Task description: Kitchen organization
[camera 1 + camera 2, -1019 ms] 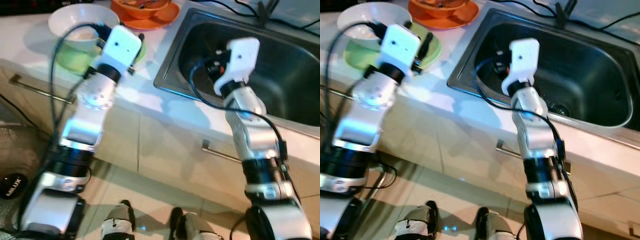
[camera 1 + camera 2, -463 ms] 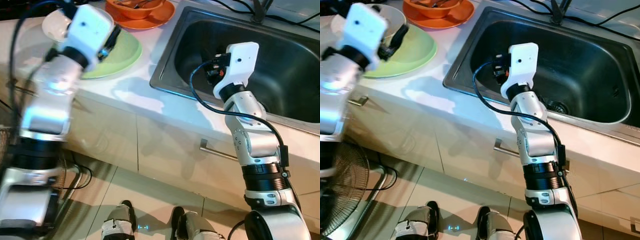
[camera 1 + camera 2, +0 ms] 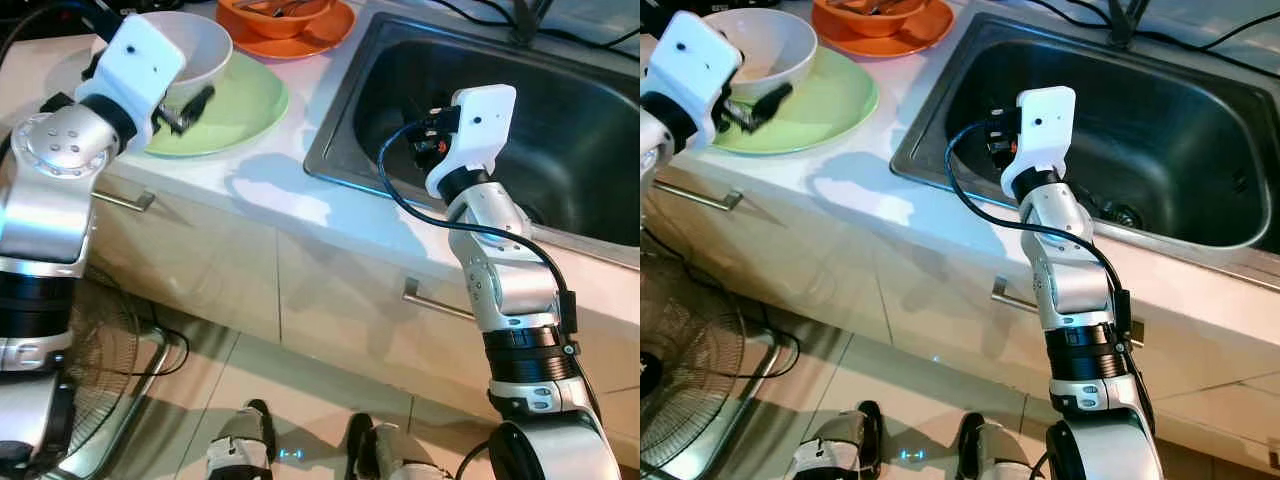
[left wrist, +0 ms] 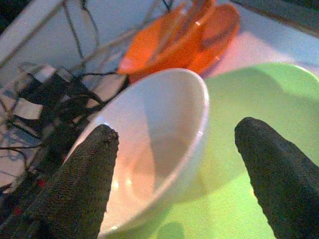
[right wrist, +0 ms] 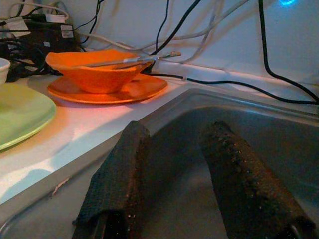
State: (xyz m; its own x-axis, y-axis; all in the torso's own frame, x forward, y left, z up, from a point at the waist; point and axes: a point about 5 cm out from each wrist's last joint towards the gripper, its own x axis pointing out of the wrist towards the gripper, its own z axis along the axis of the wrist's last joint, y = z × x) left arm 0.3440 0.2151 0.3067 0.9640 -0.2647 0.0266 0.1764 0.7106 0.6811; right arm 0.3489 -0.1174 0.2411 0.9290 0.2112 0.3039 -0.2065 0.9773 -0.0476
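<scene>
Sink [image 3: 1200, 150] set in desk [image 3: 270, 190]; right claw [image 5: 174, 164] hangs over it, slightly parted, empty. Green plate [image 3: 245, 105] carries white bowl [image 4: 149, 144]. Left claw [image 4: 174, 149] wide open, straddling bowl's rim, holding nothing. Judgement: lower, seat one finger inside, close gently, lift level.
</scene>
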